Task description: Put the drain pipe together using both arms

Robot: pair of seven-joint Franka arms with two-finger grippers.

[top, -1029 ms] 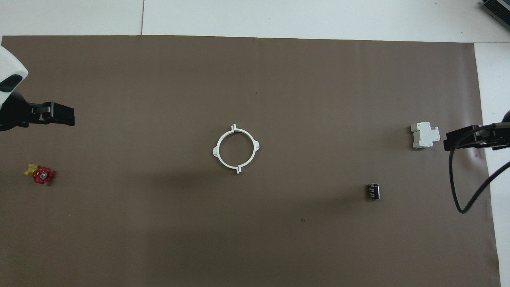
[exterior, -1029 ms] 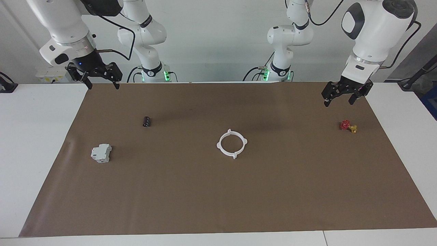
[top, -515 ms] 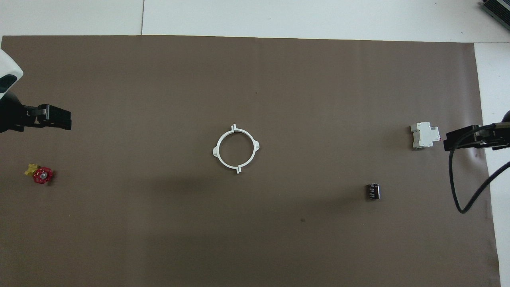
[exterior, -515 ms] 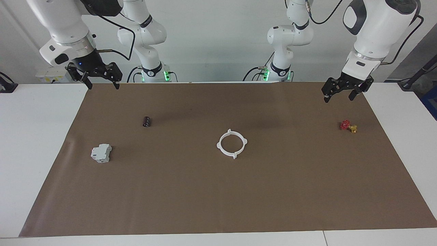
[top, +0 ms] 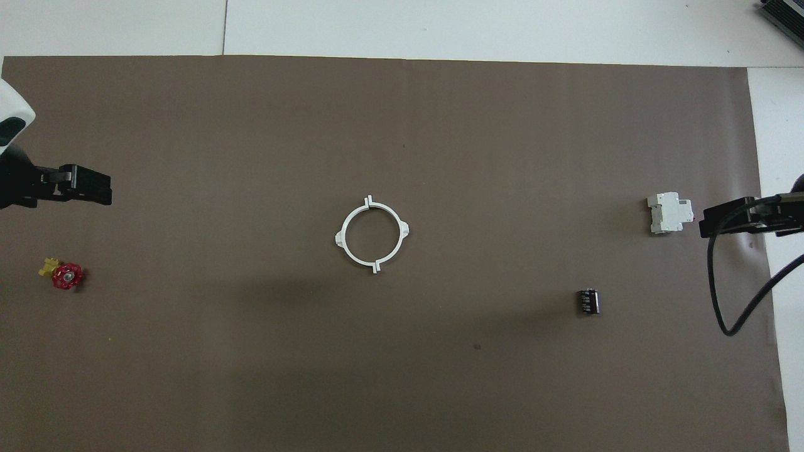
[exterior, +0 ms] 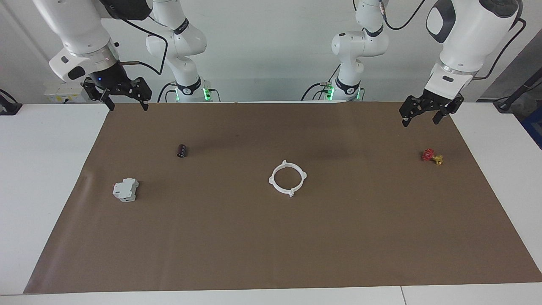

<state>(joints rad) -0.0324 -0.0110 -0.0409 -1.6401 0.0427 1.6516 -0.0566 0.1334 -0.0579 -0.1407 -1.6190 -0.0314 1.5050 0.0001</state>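
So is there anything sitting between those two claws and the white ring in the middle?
Seen from overhead, the grey block does, on the right gripper's side. The white ring lies alone mid-mat. The left gripper and right gripper hang open over the mat's ends; the red valve, grey block and black cylinder lie off to the sides.

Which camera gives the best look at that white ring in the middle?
The overhead view: the ring appears as a full circle with its tabs and end seams plain. The facing view shows the same ring slantwise, flattened to an oval.

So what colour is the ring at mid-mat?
White drain pipe ring; the overhead view shows it best.
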